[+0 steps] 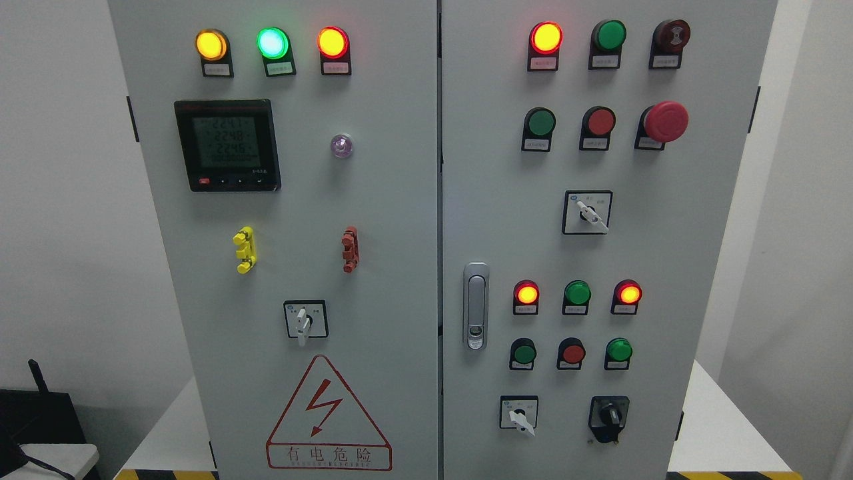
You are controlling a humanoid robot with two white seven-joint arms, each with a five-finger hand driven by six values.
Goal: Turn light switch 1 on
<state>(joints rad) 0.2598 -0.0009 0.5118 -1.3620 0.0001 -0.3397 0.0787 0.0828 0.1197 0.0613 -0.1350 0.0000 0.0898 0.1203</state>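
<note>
Hands are showing nowhere in frame, so their state cannot be told; labels are reading too small to confirm which control is light switch 1; candidates are sitting at lower right: green push button (pixel 524 353) and rotary selector (pixel 518 417); either is likely handling stiffly, wanting a fingertip press or a pinch on the lever.

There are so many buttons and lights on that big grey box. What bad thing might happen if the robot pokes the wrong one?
1. The big red mushroom button sits close beside the small push buttons; bumping it might shut things off.
2. Several rotary switches look alike, such as the left door switch and the lower right switch, so the robot might turn the wrong one.
</note>
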